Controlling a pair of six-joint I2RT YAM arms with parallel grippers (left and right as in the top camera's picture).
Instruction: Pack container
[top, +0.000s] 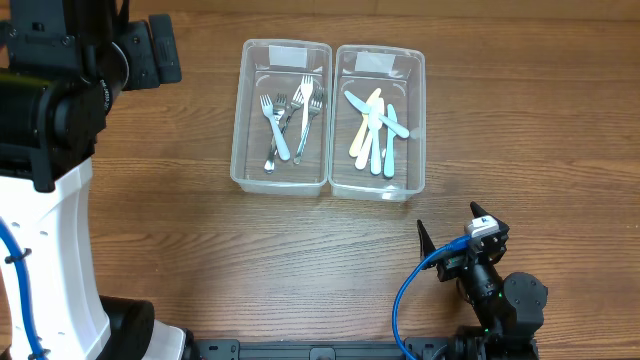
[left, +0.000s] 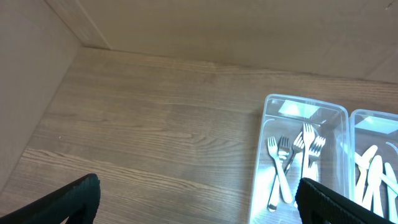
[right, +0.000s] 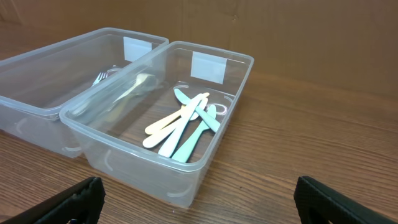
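Observation:
Two clear plastic containers stand side by side at the table's back centre. The left container (top: 238, 150) holds several metal forks (top: 292, 118); they also show in the left wrist view (left: 292, 163). The right container (top: 419, 130) holds several cream and teal plastic knives (top: 376, 130), also seen in the right wrist view (right: 183, 124). My right gripper (top: 450, 225) is open and empty, low over the table in front of the right container (right: 180, 177). My left gripper (left: 199, 202) is open and empty, held high to the left of the fork container (left: 264, 155).
The left arm's white base and black body (top: 60, 150) fill the table's left side. A blue cable (top: 405, 295) loops by the right arm at the front edge. A wall panel (left: 37, 74) rises at the table's left.

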